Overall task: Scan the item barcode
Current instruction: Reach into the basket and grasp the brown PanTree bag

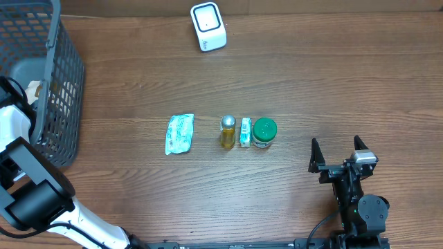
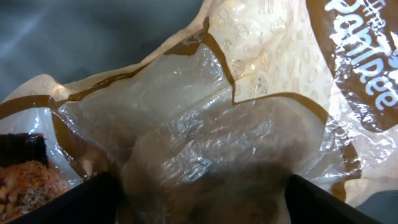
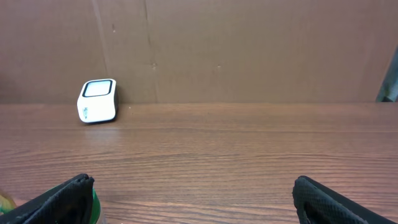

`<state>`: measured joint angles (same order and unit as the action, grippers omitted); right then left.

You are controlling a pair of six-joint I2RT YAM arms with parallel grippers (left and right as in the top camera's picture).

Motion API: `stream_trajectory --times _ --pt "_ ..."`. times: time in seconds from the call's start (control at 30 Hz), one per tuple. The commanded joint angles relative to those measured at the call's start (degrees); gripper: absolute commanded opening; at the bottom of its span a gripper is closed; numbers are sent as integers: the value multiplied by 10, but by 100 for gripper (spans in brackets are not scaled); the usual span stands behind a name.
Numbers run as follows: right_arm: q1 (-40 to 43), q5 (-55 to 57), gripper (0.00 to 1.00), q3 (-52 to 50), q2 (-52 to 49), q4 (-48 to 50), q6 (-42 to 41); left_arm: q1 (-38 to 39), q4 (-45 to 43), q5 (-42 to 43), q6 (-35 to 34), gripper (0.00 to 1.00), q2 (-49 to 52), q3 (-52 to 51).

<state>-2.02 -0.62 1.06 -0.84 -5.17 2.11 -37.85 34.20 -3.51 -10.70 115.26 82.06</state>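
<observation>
- Overhead: a grey mesh basket (image 1: 66, 90) stands at the table's (image 1: 332, 83) far left corner, and the left arm (image 1: 15, 131) reaches into it. The white scanner (image 1: 208, 26) sits at the far edge. Mid-table lie a crinkled packet (image 1: 180, 133), a yellow bottle (image 1: 228, 131), a small box (image 1: 245, 131) and a green-lidded jar (image 1: 264, 133), the last three close together in a row. The right gripper (image 1: 339, 153) hovers near them, its fingers spread wide and empty.
- Left wrist: the left gripper (image 2: 199, 208) is down on a cream-and-brown snack bag (image 2: 249, 93) inside the basket. Its dark fingers (image 2: 81, 202) stand far apart with crumpled plastic filling the gap. I cannot tell whether they pinch it.
- Right wrist: the scanner stands upright far across the bare wood, in front of a brown wall (image 3: 249, 50). The jar's green lid shows just beside the left fingertip.
</observation>
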Motion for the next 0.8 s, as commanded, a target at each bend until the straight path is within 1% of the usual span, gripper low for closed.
stream_trajectory --times 0.0,0.03,0.1,0.13,0.17,0.3,0.5,0.53,0.6,0.63,0.67,0.73,0.77 --pt "-3 -1 100 -6 7 3 -2 -1 20 1 14 81 23 -30" --pt "-3 -1 100 -6 7 3 -2 -1 23 1 18 77 21 -27" --pt "-3 -1 100 -6 7 4 -2 -1 34 0 24 72 18 -14" --pt "-3 -1 100 -6 7 3 -2 -1 43 1 28 68 17 -5" --pt "-3 -1 100 -6 7 4 -2 -1 63 0 31 58 14 17" --pt "-3 -1 100 -6 7 4 -2 -1 113 -1 31 51 12 80" --pt "-3 -1 100 -6 7 3 -2 -1 199 -1 35 50 12 193" --pt "-3 -1 100 -6 7 3 -2 -1 209 -1 35 53 12 207" --pt "-3 -1 100 -6 7 4 -2 -1 218 -1 35 77 12 226" --pt "-3 -1 100 -6 7 3 -2 -1 218 -1 35 95 12 229" --pt "-3 -1 100 -6 7 3 -2 -1 216 -1 35 99 12 230" --pt "-3 -1 100 -6 7 4 -2 -1 215 2 56 100 13 229" --pt "-3 -1 100 -6 7 3 -2 -1 215 4 85 99 16 229"
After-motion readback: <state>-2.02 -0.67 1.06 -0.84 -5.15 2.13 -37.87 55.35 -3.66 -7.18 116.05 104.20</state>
